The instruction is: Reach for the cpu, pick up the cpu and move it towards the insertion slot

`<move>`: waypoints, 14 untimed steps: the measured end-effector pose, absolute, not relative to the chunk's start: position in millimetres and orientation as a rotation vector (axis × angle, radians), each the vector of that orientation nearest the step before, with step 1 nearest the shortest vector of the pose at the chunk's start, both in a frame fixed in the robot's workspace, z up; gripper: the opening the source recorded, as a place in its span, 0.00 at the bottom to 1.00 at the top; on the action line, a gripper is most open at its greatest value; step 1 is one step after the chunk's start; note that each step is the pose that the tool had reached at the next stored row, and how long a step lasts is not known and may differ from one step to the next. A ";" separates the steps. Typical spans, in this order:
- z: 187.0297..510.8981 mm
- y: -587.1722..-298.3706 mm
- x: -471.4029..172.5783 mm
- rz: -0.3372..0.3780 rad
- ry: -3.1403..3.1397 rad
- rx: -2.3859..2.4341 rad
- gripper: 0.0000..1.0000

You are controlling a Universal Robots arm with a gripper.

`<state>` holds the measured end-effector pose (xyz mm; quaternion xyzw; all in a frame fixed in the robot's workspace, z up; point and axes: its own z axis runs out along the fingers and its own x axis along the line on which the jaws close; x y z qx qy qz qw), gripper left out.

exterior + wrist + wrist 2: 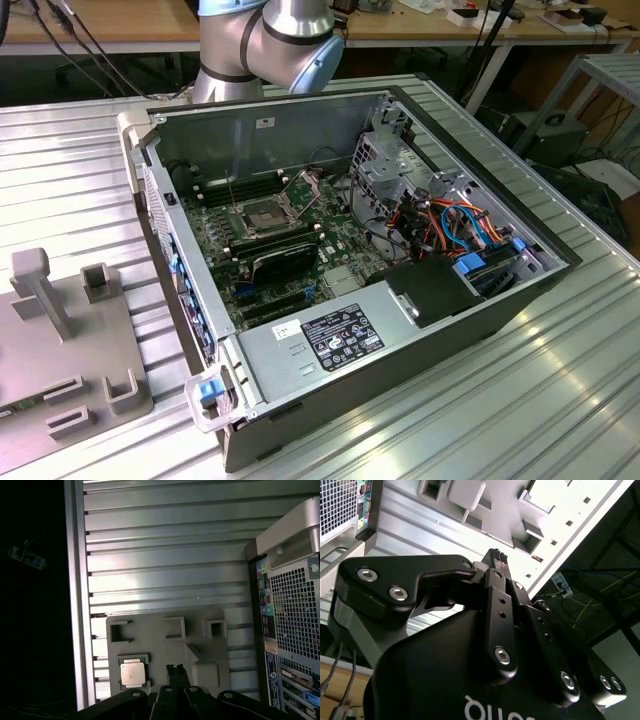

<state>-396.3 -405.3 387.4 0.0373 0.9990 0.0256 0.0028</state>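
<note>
The cpu is a small silver-grey square lying flat in a square recess of a grey fixture plate. In the first wrist view my gripper hangs above this plate, a short way beside the cpu and apart from it. Its two thin black fingers stand together, shut, with nothing between them. The insertion slot, a silver-framed socket with a dark centre, sits on the motherboard inside the open computer case, far from the gripper.
The fixture plate with raised posts lies at the exterior view's left on the ribbed metal table. My arm's base stands behind the case. A black card, the power supply and coloured cables crowd the case.
</note>
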 end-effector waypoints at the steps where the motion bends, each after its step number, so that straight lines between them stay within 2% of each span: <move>1: 387.3 -405.5 -398.7 0.080 3.133 0.117 0.11; 14: 387.1 -411.2 -427.2 0.080 3.133 0.112 0.11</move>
